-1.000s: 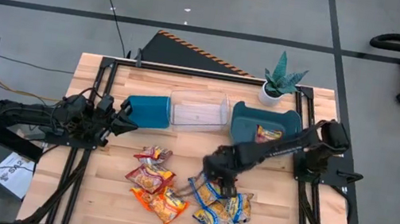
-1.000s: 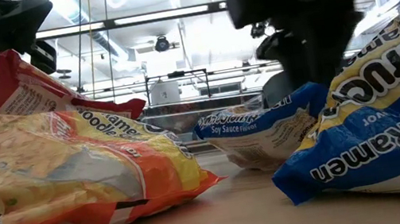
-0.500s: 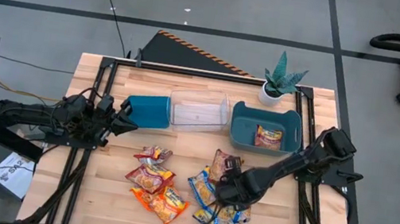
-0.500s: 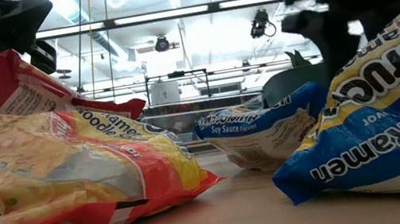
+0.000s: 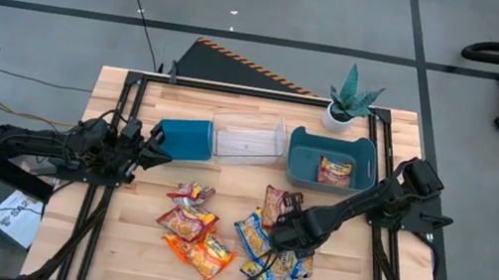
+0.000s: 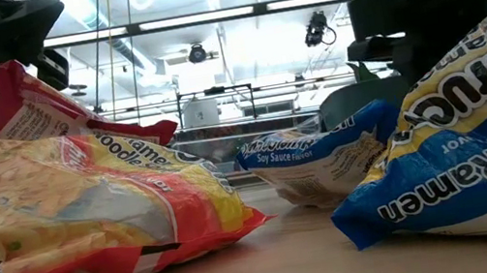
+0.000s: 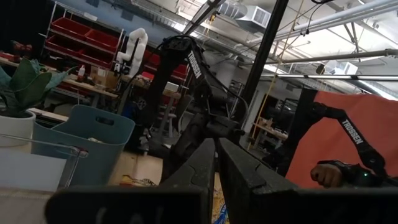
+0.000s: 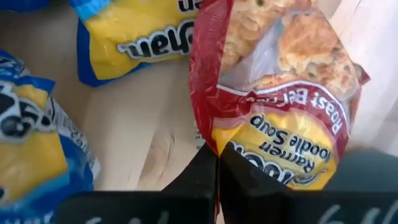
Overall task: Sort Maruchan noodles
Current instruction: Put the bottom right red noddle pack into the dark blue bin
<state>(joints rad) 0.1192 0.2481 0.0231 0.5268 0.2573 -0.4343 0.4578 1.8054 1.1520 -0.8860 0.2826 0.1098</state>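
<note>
Right gripper [image 5: 283,234] shifted slightly toward red packet [image 5: 277,203] – fingers together; left gripper [image 5: 150,149] parked, fingers together.

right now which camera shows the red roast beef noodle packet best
The right wrist view: the red packet is large in the picture, label readable. The high view shows it small beside the right gripper. The low and left wrist views don't clearly show it.

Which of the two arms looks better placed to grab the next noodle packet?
Probably the right. Its gripper hangs over the blue-and-yellow packets, next to a red packet. The left gripper waits by the teal bin, away from the pile.
</note>
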